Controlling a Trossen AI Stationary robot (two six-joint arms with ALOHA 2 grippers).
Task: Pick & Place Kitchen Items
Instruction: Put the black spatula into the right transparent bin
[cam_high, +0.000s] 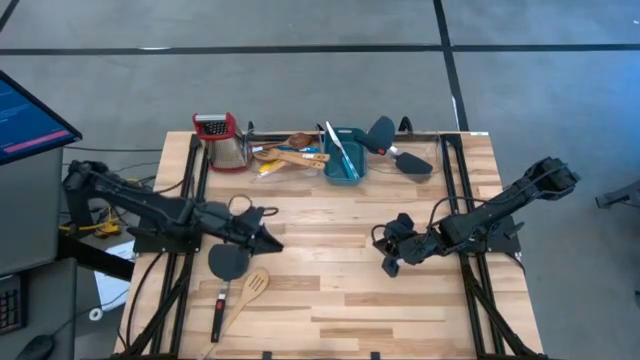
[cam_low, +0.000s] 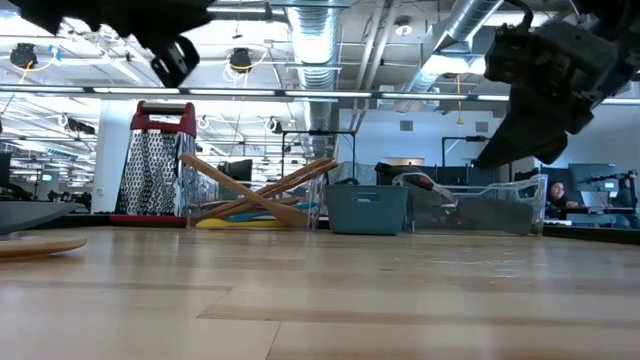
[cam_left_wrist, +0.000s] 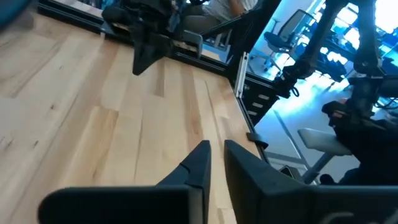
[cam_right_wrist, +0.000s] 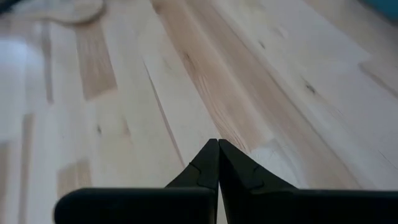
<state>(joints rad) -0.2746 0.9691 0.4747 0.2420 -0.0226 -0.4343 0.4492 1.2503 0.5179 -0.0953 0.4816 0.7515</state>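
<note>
Utensils: a black spatula (cam_high: 226, 268) and a pale slotted spatula (cam_high: 249, 293) lie near the table's (cam_high: 340, 300) left front edge; wooden spoons (cam_high: 290, 150) are piled at the back edge beside the teal tub (cam_high: 343, 155). Left gripper (cam_high: 274, 243), just behind the black spatula, holds nothing, fingers narrowly apart. Right gripper (cam_high: 390, 266), pressed closed and empty, hovers right of centre; bare planks lie between the arms.

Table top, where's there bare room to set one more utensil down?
Bare wood lies between the left gripper and right gripper, and along the near edge beside the pale slotted spatula. The far edge is crowded: grater, clear bin, teal tub.
</note>
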